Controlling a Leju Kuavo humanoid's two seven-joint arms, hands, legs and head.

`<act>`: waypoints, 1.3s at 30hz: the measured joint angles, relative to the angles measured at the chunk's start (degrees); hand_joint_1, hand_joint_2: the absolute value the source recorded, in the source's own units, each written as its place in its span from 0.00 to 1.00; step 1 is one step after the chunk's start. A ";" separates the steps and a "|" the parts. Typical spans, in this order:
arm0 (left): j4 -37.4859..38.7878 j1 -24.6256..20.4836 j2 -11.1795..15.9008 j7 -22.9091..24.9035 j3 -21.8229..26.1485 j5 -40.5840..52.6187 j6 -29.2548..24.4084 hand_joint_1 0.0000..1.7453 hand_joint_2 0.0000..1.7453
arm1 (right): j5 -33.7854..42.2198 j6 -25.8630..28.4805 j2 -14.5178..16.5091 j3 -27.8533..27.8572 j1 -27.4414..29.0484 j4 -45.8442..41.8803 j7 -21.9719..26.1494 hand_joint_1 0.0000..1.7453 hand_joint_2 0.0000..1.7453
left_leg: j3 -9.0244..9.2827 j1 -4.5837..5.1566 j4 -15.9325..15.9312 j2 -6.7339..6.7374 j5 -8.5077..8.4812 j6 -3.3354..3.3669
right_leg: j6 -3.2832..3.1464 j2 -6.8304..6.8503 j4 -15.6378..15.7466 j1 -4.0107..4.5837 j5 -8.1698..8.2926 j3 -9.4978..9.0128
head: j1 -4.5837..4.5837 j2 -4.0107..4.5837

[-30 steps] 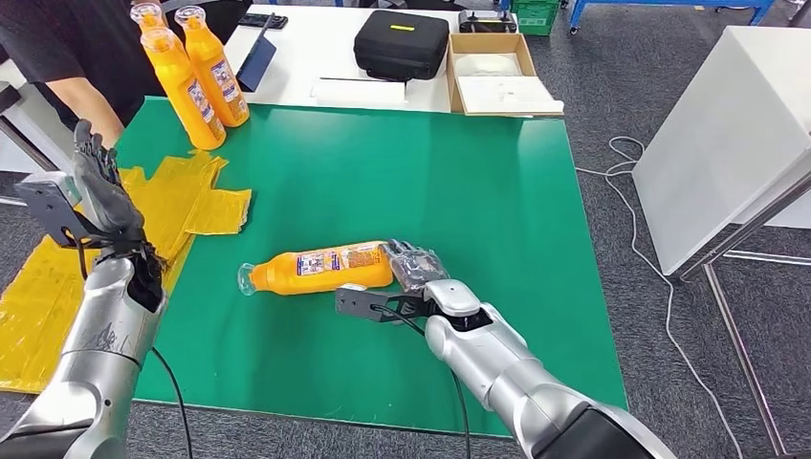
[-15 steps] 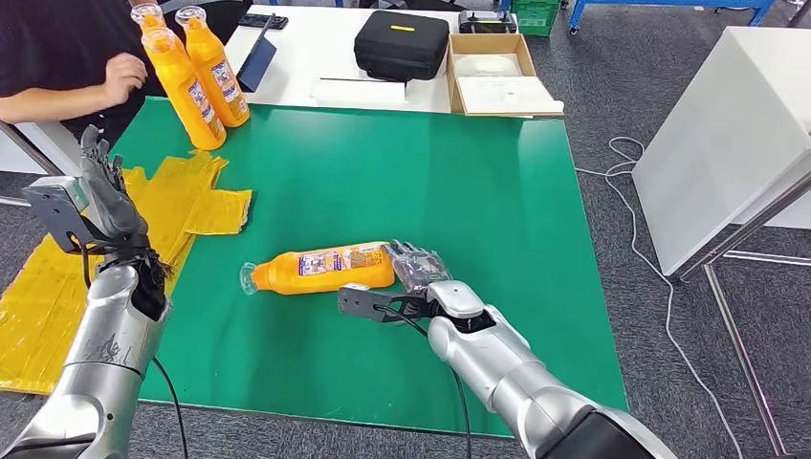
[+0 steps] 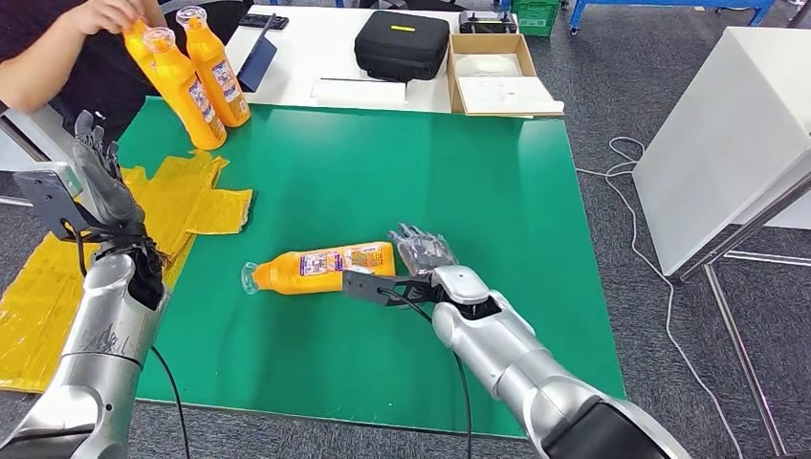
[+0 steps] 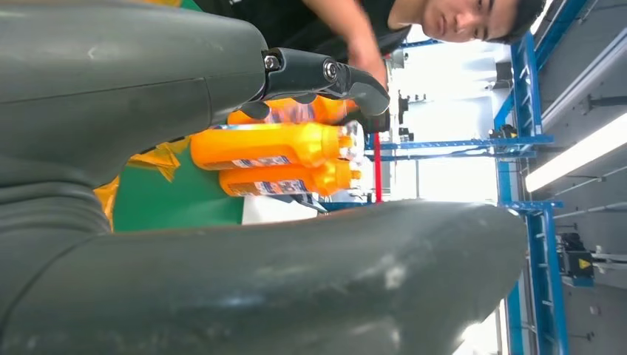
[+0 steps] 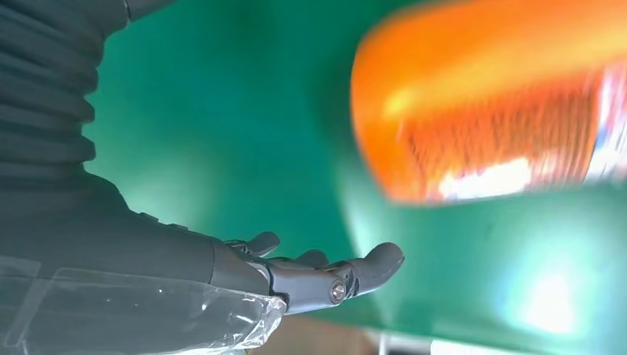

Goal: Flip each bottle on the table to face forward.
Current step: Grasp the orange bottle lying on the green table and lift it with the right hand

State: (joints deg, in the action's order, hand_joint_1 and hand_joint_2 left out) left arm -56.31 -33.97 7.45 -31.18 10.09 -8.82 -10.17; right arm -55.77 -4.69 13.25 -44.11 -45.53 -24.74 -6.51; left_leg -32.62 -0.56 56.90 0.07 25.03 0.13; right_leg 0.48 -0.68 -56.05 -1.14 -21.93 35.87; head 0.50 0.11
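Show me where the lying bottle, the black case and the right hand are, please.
lying bottle (image 3: 320, 268), head view, on the orange body beside the label
black case (image 3: 403, 43), head view, on the middle of its lid
right hand (image 3: 423, 251), head view, on the middle of the open hand

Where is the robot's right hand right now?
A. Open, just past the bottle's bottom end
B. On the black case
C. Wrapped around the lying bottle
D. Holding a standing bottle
A: the right hand is spread open with nothing in it, just beyond the base of the lying orange bottle on the green mat.
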 joint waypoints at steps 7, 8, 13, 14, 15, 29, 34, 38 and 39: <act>0.65 -1.13 0.01 0.08 -0.07 0.02 0.54 0.00 0.00 | 0.19 -0.01 -0.54 0.29 -2.50 -1.38 -0.26 0.00 1.00 | -0.01 0.00 0.00 0.01 0.00 0.00 | 0.00 0.00 -0.01 0.00 0.00 0.01 | 0.01 0.00; 0.74 -1.28 0.03 0.04 -0.07 0.02 0.51 0.00 0.00 | 0.29 -0.12 -0.52 0.39 -2.80 -1.53 -0.13 0.00 1.00 | -0.02 0.00 0.00 0.01 0.00 0.00 | 0.00 0.00 -0.01 0.00 0.00 0.01 | 0.01 0.00; 1.32 -1.95 0.78 -0.14 -0.07 0.00 0.57 0.00 0.00 | 0.85 -1.43 -0.09 0.88 -5.16 -1.91 0.58 0.00 1.00 | -0.01 -0.01 -0.01 0.02 0.00 0.00 | 0.00 0.00 -0.01 0.00 0.00 0.01 | 0.00 0.00; 1.56 -2.11 1.02 -0.21 -0.05 -0.02 0.71 0.00 0.00 | 0.91 -1.61 0.06 0.90 -5.54 -1.91 0.61 0.00 1.00 | -0.01 -0.01 -0.01 0.01 0.00 0.00 | 0.00 0.00 -0.01 0.00 0.00 0.01 | 0.00 0.00; 1.86 -2.28 1.26 -0.28 -0.05 -0.05 0.88 0.00 0.00 | 0.97 -1.72 0.20 0.90 -5.82 -1.91 0.62 0.00 1.00 | -0.01 -0.01 -0.01 0.01 0.00 0.00 | 0.00 0.00 -0.01 0.01 0.00 0.01 | 0.01 0.00; 8.19 -7.96 1.98 -1.39 -0.92 -0.20 1.83 0.00 0.00 | 2.16 -1.84 0.54 0.72 -6.20 -1.20 0.63 0.00 1.00 | -0.01 0.01 0.01 0.00 0.00 0.00 | 0.00 0.00 -0.01 0.00 0.00 0.02 | 0.01 0.00; 9.99 -9.91 1.69 -1.39 -1.77 -0.02 1.22 0.00 0.00 | 2.51 -2.09 0.52 0.72 -6.19 -0.84 0.63 0.00 1.00 | -0.01 0.00 0.01 0.00 0.00 0.00 | 0.00 0.00 0.00 0.00 0.00 0.03 | 0.00 0.00; 10.86 -10.97 1.36 -1.36 -2.30 0.14 0.73 0.00 0.00 | 2.59 -2.17 0.50 0.72 -6.19 -0.72 0.63 0.00 1.00 | -0.01 0.00 0.01 0.04 0.00 0.00 | 0.00 -0.02 -0.01 0.00 0.00 0.03 | 0.01 0.00; 11.03 -11.09 1.30 -1.36 -2.42 0.16 0.71 0.00 0.00 | 2.60 -2.17 0.50 0.72 -6.19 -0.70 0.63 0.00 1.00 | 0.00 0.00 0.01 0.04 0.00 0.00 | 0.00 -0.02 -0.01 0.00 0.00 0.03 | 0.00 0.00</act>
State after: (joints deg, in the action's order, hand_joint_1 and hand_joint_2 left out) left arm -45.29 -45.07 8.75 -32.55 7.67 -8.66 -9.46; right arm -53.18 -6.86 13.75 -43.39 -51.72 -25.44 -5.88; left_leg -32.62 -0.56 56.91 0.12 25.03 0.13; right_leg 0.48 -0.70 -56.06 -1.14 -21.93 35.90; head 0.50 0.11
